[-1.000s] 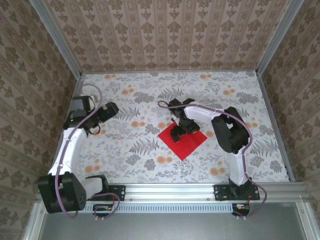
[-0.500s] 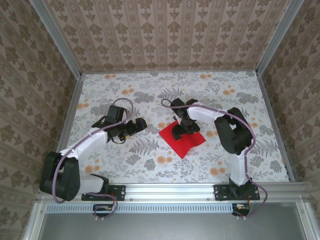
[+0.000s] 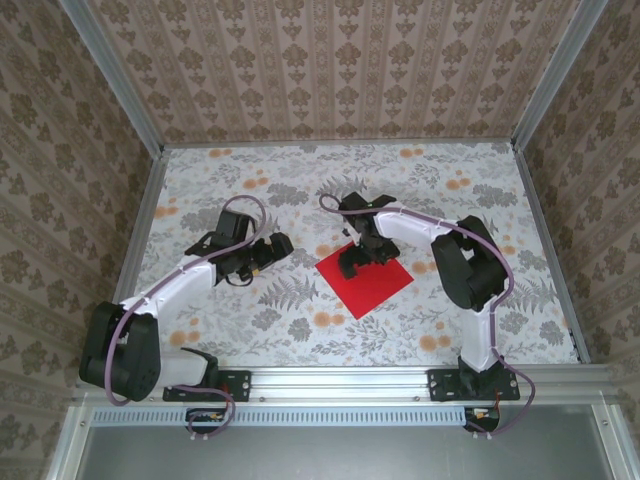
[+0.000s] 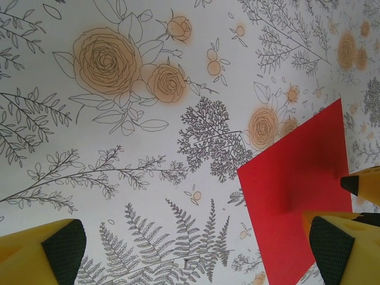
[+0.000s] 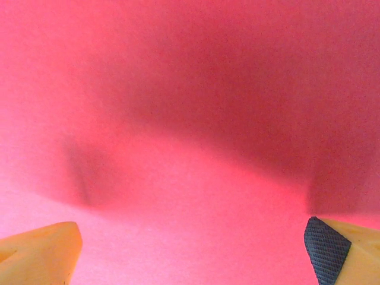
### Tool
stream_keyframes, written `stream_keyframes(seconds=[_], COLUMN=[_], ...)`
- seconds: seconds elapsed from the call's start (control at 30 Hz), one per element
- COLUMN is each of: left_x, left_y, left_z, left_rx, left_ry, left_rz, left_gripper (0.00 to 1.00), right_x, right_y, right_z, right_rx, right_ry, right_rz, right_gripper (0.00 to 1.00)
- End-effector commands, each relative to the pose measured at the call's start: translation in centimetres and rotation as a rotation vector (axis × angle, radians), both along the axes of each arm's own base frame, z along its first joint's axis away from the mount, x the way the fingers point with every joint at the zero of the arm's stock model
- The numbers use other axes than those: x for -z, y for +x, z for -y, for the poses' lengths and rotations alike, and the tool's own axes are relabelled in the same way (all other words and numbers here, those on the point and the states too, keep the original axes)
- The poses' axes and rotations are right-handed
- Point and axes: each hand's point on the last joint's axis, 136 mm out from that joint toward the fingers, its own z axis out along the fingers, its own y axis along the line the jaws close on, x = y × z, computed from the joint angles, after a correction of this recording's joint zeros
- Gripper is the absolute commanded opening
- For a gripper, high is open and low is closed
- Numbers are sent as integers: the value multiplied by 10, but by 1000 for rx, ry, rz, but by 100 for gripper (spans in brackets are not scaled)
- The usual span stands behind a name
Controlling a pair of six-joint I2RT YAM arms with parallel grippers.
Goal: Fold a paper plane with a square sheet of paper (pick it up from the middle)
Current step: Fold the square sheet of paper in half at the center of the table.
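Metal rail (image 3: 340,382): nearest edge of the bench (image 3: 300,190); both arm bases are bolted to it, left base on the left, right base on the right
Left claw (image 3: 276,247): spread wide, holding nothing; it hangs over bare floral cover just left of the square sheet of paper (image 3: 375,285), apart from it; I judge it is parked there to take an edge once the sheet is raised
Left wrist view: its pads (image 4: 64,249) sit at the bottom corners with printed ferns and roses between them; the sheet's near corner and one straight edge lie flat on the cover at the right; a second yellow fingertip (image 4: 363,185), likely the other claw's, hangs low over the red; the overhead camera is too coarse to show that
Sheet: bright red, turned like a diamond near the middle of the bench, between the two arms; no fold that I can make out, so folding looks not yet begun
Right claw (image 3: 350,264): pointing down over the sheet's far-left part; fingers spread, nothing pinched; the task asks for a pick from the middle, which explains the spot, though from above it looks off-centre
Right wrist view: red paper close beneath, tips wide at the bottom corners; a faint dent (image 5: 80,178) and a broad shadow show here; no paper edge is visible, so placement can be judged from overhead alone; whether the tips touch the paper I cannot tell
Far side: bare bench, then patterned walls
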Motion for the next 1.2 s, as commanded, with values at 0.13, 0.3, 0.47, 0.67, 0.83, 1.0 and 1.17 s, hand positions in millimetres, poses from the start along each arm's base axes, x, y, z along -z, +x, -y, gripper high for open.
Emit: stream_keyframes(seconds=[0.13, 0.3, 0.47, 0.67, 0.83, 1.0, 1.17], left_x=[6, 9, 10, 11, 9, 0, -11], left_y=[1, 0, -1, -1, -1, 1, 1], left_z=[1, 2, 3, 7, 17, 34, 53], left_rx=[-23, -20, -20, -13, -3, 23, 60], left_ry=[2, -3, -13, -29, -75, -160, -218], left_rz=[-29, -39, -45, -43, -29, 21, 78], left_gripper=[100, 100, 100, 99, 94, 90, 87], right_x=[20, 36, 33, 13, -12, -57, -90], right_y=[-1, -3, 3, 9, 3, -5, -9], right_z=[-2, 7, 10, 0, -24, -70, -85], right_rx=[-31, -10, 29, 72, 130, 238, 286], right_ry=[-42, -100, -117, -39, 157, 616, 900], right_rz=[-39, -58, -19, 32, 26, -52, -139], right_gripper=[99, 94, 85, 70, 49, 40, 39])
